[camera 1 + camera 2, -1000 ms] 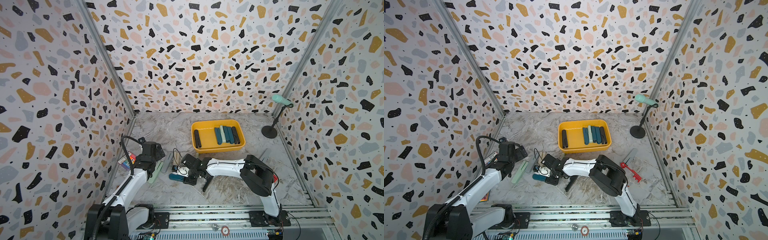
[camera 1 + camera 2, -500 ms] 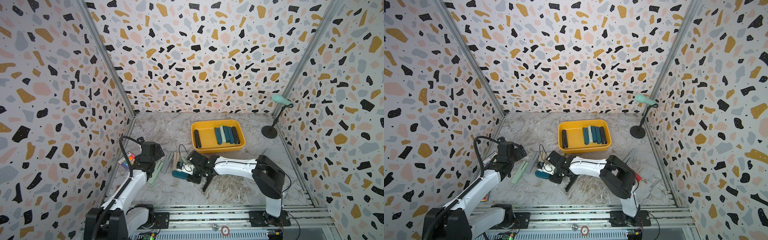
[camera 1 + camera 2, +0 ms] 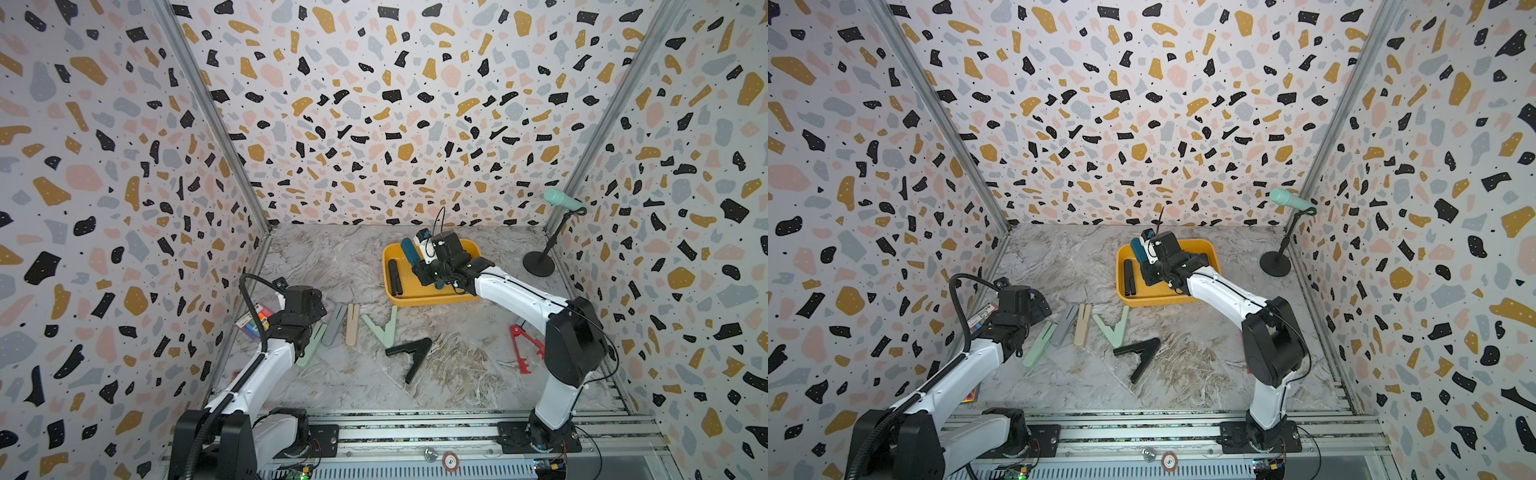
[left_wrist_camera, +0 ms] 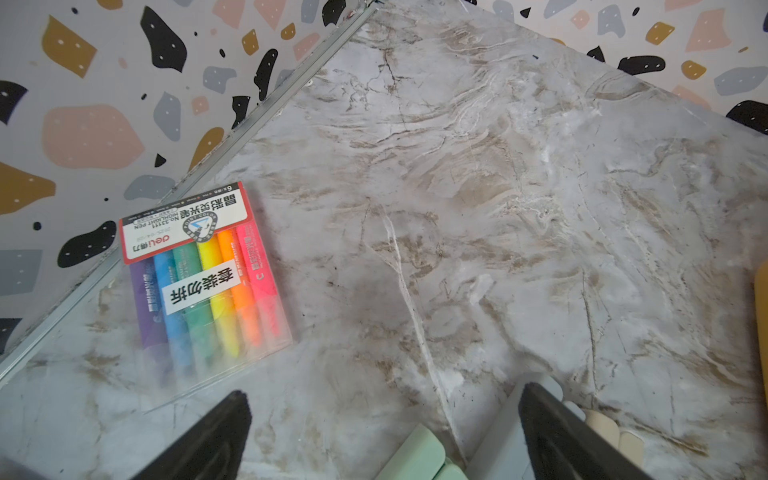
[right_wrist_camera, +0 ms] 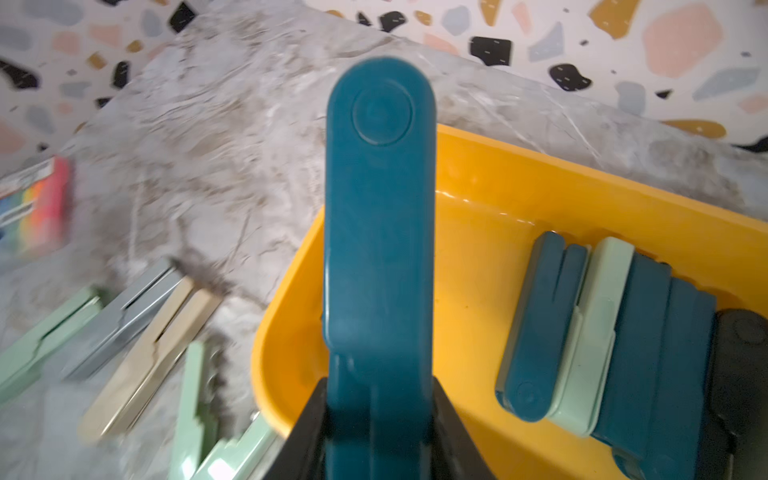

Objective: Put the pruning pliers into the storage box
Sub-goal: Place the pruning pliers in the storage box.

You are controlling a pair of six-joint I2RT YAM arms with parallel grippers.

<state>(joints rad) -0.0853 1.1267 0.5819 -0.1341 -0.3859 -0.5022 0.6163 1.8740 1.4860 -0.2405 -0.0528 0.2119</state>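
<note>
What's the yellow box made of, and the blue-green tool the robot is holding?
The storage box looks like glossy moulded plastic: bright highlights run along its smooth, rounded yellow wall. The dark teal pliers look like plastic too, but matte: even colour, soft edges and a moulded round disc at the hinge end.

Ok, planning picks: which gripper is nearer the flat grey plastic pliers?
Left. The left gripper hangs open beside the grey pliers; the right gripper holds dark teal pliers over the yellow plastic tray.
</note>
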